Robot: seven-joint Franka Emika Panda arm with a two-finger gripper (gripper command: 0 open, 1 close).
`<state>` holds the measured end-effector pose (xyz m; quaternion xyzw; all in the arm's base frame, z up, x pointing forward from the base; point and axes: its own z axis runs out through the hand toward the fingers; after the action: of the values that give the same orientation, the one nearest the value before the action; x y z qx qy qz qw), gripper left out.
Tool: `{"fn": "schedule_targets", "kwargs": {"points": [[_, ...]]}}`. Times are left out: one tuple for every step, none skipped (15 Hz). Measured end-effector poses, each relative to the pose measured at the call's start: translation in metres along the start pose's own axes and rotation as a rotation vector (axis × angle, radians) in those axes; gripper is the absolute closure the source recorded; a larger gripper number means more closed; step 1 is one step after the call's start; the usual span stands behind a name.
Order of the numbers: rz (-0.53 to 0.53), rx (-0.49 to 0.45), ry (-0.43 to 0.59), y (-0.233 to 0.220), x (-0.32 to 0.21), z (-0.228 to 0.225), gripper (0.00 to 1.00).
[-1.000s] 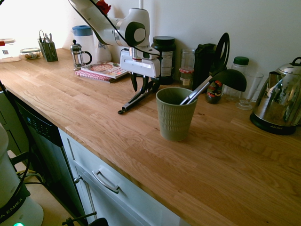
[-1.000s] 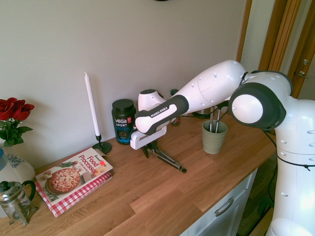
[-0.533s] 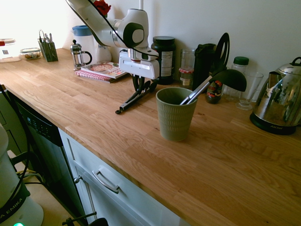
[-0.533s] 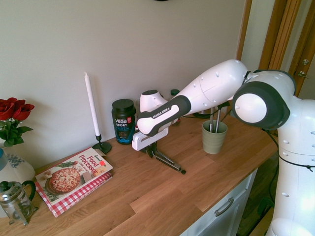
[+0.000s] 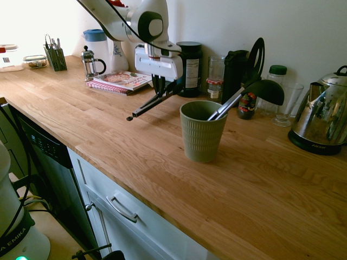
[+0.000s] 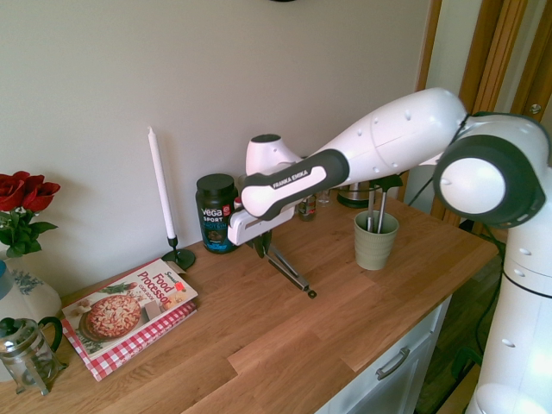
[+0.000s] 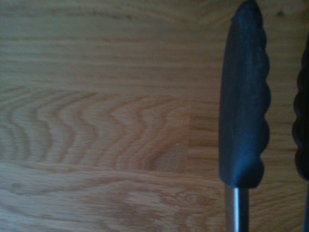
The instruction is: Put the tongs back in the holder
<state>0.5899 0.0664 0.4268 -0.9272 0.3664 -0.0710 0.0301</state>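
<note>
The tongs [image 5: 150, 104] hang tilted above the wooden counter, their joined end low toward the counter's front. My gripper [image 5: 160, 86] is shut on their steel arms near the heads. From the other side, the tongs [image 6: 289, 272] slant down from the gripper [image 6: 260, 247]. In the wrist view a black scalloped head of the tongs [image 7: 244, 96] shows over bare wood. The holder [image 5: 202, 131], a sage-green ribbed cup, stands upright to the right of the gripper, a short way from the tongs. The holder [image 6: 376, 241] carries a black ladle [image 5: 267, 90] and a slotted spatula [image 5: 256, 55].
Along the wall stand a black jar [image 5: 190, 66], a steel kettle [image 5: 323, 115], a glass [image 5: 288, 104] and a French press [image 5: 92, 63]. A cookbook [image 5: 121, 80] lies behind the gripper. A small dark caddy [image 5: 56, 57] sits far left. A white candle [image 6: 160, 185] stands near the jar.
The gripper has shut on the tongs and risen, lifting them off the counter. Their joined end, which rested on the wood, now hangs above it.
</note>
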Motion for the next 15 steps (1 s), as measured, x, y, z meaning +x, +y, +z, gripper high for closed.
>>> {"fn": "schedule_targets", "kwargs": {"points": [[0.004,0.019,0.018,0.003,-0.001,-0.025,1.0],[0.01,0.033,0.034,0.008,-0.002,-0.051,1.0],[0.016,0.045,0.049,0.014,-0.003,-0.075,1.0],[0.026,0.055,0.069,0.022,-0.004,-0.097,1.0],[0.057,0.066,0.103,0.031,-0.003,-0.121,1.0],[0.108,0.076,0.143,0.043,-0.001,-0.146,1.0],[0.165,0.088,0.176,0.056,0.001,-0.17,1.0],[0.221,0.097,0.21,0.071,0.004,-0.191,1.0],[0.274,0.097,0.251,0.089,0.008,-0.209,1.0],[0.327,0.089,0.29,0.11,0.011,-0.224,1.0],[0.374,0.079,0.332,0.132,0.013,-0.237,1.0],[0.418,0.067,0.38,0.152,0.012,-0.249,1.0],[0.457,0.053,0.427,0.168,0.009,-0.258,1.0],[0.49,0.033,0.477,0.179,0.004,-0.262,1.0],[0.518,0.01,0.529,0.185,0.0,-0.261,1.0]]}}
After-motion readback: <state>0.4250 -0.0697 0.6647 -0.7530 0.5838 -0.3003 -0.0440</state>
